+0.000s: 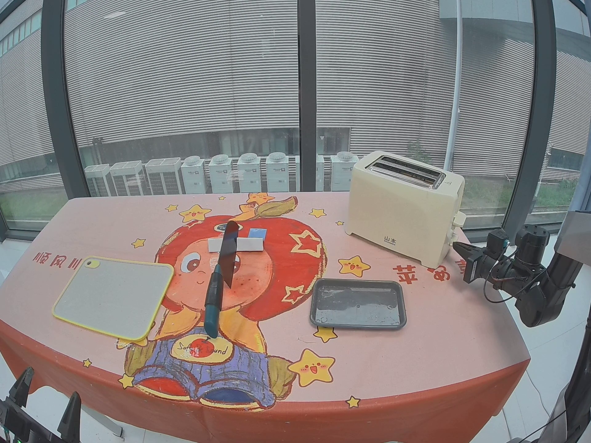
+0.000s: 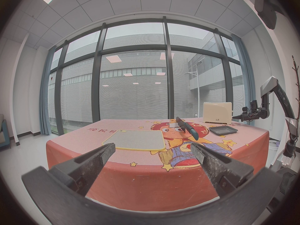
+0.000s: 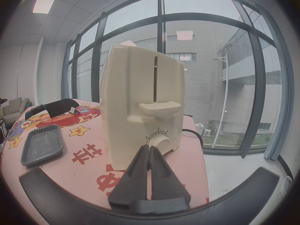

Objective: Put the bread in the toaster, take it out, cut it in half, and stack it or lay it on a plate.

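A cream toaster point(image 1: 403, 207) stands at the table's back right, its two slots facing up. My right gripper point(image 3: 149, 152) is shut with nothing in it and points at the toaster's end face point(image 3: 140, 103), just short of the dial point(image 3: 159, 139). The lever point(image 3: 159, 107) sits at the low end of its slot. In the head view this gripper point(image 1: 460, 249) hovers off the toaster's right end. My left gripper point(image 2: 153, 149) is open and empty, held low in front of the table's front-left corner point(image 1: 46, 398). A dark grey tray point(image 1: 358, 303) lies in front of the toaster.
A yellow-rimmed cutting board point(image 1: 114, 290) lies at the front left. A knife point(image 1: 220, 272) with a teal handle leans on a small white rest point(image 1: 240, 244) at the table's middle. The toaster's power cord point(image 3: 193, 135) runs off behind it. Windows stand close behind the table.
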`<state>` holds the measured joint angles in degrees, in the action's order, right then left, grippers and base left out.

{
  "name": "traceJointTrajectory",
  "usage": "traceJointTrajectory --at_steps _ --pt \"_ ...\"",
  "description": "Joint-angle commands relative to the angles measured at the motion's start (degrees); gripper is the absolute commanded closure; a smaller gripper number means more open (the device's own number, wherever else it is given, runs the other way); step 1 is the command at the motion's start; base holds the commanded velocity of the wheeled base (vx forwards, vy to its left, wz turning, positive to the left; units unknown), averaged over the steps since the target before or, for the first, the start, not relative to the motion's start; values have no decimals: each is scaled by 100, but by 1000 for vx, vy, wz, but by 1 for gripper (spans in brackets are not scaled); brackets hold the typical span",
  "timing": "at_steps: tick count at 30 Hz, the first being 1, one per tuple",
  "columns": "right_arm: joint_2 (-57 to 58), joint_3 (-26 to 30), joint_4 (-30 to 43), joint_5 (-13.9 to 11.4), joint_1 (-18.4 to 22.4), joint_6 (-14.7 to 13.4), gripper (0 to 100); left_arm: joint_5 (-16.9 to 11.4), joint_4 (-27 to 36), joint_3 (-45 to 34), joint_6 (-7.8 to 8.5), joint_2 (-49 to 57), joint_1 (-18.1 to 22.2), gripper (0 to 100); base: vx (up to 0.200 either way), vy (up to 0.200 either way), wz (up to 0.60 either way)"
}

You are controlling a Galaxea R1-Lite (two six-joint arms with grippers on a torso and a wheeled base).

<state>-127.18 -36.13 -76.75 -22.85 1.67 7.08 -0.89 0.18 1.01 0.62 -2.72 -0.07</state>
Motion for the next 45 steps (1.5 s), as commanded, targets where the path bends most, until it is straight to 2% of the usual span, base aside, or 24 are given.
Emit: traceJointTrajectory --at_steps 1,45 --pt "-34 1 2 -1 0 4 100 1 -1 -101 -1 -9 -1 0 0 0 0" --pt "-8 19 -6 -1 -26 144 100 1 -1 -101 -1 -9 -1 0 0 0 0"
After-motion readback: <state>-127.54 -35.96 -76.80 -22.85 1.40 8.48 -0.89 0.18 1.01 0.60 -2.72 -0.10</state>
